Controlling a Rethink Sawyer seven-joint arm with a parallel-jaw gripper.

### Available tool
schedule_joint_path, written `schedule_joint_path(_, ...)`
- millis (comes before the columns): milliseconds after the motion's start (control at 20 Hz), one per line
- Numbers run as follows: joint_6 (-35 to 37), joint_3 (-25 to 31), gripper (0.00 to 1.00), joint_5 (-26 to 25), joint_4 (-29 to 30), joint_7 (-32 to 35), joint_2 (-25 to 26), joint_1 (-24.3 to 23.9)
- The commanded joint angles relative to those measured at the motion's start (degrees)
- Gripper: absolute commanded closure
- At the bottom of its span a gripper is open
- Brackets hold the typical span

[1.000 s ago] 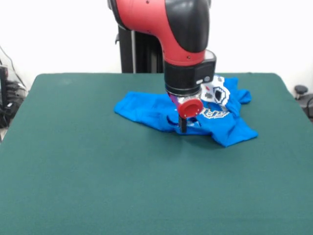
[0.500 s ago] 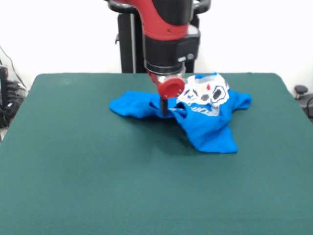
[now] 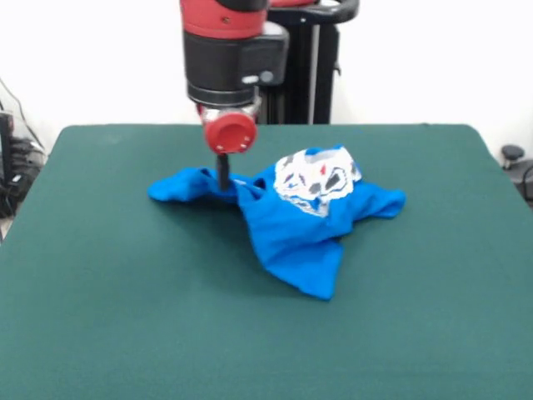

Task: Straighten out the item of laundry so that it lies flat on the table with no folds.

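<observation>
T-shirt [image 3: 291,221]: bright blue, crumpled on the far half of the table, a little right of centre; white print bunched on top, one sleeve trailing left, a flap pointing toward the near edge.
Condition: many folds, raised in the middle; far from flat.
Gripper [image 3: 222,177]: dark tip down at the shirt's left part, beside the trailing sleeve; seems pinched on the cloth there, and it is clenched.
Step in hand: judged to be lifting the cloth and moving it sideways to spread it.
Handling advice: pull low and slowly, away from the bunched middle; stop before the whole shirt slides.
Table [image 3: 125,317]: dark green, ample room all round.
</observation>
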Motion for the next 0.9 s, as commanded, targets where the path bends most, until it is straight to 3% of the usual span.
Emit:
schedule_joint_path(50, -4.85, 3.37, 1.0, -5.0, -1.43, -1.3, 0.13, -2.31)
schedule_joint_path(250, -3.2, 3.42, 1.0, -6.96, 0.22, -1.61, -2.9, -3.92)
schedule_joint_path(550, 7.02, 0.57, 1.0, -9.6, 0.46, -2.16, -10.12, -3.65)
schedule_joint_path(900, 12.58, -7.45, 1.0, -11.51, -2.33, 5.62, -10.51, 3.43)
